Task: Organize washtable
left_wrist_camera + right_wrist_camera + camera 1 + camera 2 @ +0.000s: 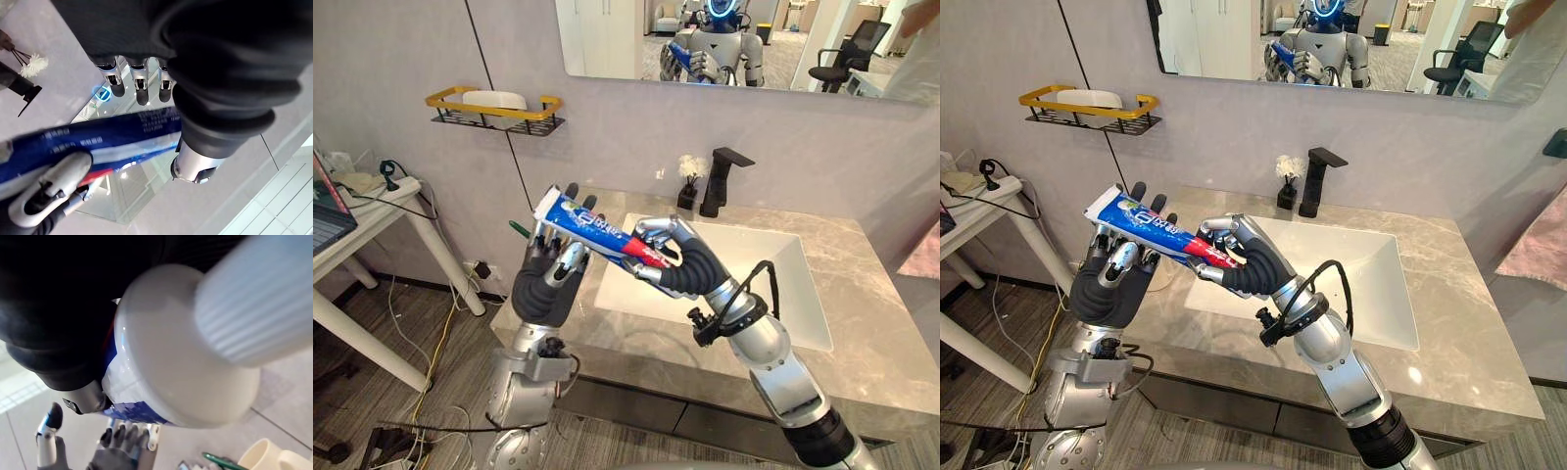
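Observation:
A blue, red and white toothpaste tube [592,227] is held up in the air over the left end of the grey washtable [867,294]. My right hand [690,264] is shut on its red cap end; the white cap [186,357] looms close in the right wrist view. My left hand [546,284] stands upright behind the tube's flat end, open, its straight fingers [139,83] reaching past the tube [98,142]. A green toothbrush [519,227] pokes out behind the left hand, and a cream cup [264,455] stands near it.
A white sink basin [754,284] is sunk in the counter, with a black faucet [720,181] and a small vase of white flowers [689,181] behind it. A yellow-rimmed wall shelf [494,110] hangs at the left. A white side table [372,211] with cables stands left of the counter.

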Motion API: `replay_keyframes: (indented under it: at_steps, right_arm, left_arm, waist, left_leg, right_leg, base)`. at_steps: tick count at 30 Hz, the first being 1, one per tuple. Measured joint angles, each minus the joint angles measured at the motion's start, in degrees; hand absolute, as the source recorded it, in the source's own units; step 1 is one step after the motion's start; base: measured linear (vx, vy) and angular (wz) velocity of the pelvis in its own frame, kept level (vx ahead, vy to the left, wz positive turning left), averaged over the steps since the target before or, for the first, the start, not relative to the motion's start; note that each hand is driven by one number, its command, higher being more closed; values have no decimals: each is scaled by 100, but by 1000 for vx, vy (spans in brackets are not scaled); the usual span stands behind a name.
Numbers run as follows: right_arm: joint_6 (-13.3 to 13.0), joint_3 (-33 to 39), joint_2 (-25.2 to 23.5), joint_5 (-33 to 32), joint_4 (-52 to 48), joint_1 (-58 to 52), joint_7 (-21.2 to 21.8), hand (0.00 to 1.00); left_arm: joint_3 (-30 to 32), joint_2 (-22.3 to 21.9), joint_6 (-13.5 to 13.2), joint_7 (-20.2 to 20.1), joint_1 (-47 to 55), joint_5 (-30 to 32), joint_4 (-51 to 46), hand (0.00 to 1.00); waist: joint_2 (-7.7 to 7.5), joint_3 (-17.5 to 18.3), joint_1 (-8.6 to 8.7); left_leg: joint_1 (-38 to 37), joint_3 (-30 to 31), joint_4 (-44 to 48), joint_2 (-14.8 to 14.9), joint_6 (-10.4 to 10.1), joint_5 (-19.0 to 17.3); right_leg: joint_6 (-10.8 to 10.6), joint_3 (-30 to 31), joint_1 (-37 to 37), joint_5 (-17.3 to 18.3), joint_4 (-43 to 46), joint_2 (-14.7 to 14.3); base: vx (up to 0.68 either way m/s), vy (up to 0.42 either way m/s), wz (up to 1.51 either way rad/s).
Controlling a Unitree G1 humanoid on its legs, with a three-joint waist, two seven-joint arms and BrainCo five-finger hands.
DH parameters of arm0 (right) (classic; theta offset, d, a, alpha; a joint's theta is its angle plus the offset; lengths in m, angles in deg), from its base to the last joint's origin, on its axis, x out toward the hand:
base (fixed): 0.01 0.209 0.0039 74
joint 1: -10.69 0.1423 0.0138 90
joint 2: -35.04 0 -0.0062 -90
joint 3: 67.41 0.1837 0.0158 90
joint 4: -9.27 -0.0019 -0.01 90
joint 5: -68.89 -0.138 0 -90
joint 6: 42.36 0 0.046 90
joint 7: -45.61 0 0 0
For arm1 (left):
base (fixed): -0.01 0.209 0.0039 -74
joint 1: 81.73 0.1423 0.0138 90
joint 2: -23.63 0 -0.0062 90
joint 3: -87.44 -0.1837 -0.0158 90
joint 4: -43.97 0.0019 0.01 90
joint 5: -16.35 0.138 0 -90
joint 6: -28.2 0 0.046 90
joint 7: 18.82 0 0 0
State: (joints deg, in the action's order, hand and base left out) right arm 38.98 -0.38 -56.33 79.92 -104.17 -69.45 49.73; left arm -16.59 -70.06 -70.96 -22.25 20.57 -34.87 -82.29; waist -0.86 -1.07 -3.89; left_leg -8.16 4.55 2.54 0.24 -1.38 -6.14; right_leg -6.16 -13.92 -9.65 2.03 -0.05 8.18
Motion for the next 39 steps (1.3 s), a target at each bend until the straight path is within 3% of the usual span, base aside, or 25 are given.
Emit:
replay_keyframes:
  at_steps: [4,5,16,27,28,35,39]
  right_arm:
    - [2,-115,63,-1,98,181,123,100]
    - [-1,-167,52,-5,140,228,125,100]
    - [-125,-344,41,90,353,228,215,100]
    - [-216,-385,39,342,514,123,207,100]
    - [-227,-367,34,400,513,80,189,0]
    - [-215,208,-241,533,466,-377,-24,0]
    - [-188,1122,-452,495,396,-660,-400,0]
  left_arm:
    - [-96,124,-2,11,-39,2,31,0]
    - [-148,147,-2,34,-105,4,34,100]
    - [-212,135,-8,262,-458,3,272,100]
    - [-344,72,-6,358,-493,76,308,100]
    - [-370,68,-5,372,-513,148,323,100]
    - [-455,9,4,390,-844,680,508,100]
    - [-336,-94,-13,486,-881,929,509,100]
  waist:
    - [0,1,28]
    - [-1,1,27]
    - [-6,4,23]
    - [-48,29,159]
    - [-48,29,161]
    - [-56,29,171]
    - [-60,27,218]
  left_leg:
    - [-39,-15,-46,1,-1,13]
    - [-40,-15,-48,1,-1,13]
    - [-47,-8,-66,-4,5,32]
    - [-94,-23,-222,0,9,119]
    - [-115,-33,-233,1,9,119]
    - [-211,-164,-280,14,10,116]
    - [-268,-280,-336,39,9,115]
  right_leg:
    - [0,24,-2,0,0,-1]
    - [0,24,-2,0,0,-1]
    - [0,16,-4,0,4,3]
    - [1,21,29,0,4,6]
    - [1,31,21,0,5,5]
    - [0,154,10,-1,12,-1]
    - [-13,261,38,-9,13,-23]
  base:
    - [-10,1,-2]
    - [0,0,0]
    - [-7,-1,0]
    - [-14,-2,0]
    - [-13,3,-4]
    - [-30,3,-9]
    - [-25,-1,-14]
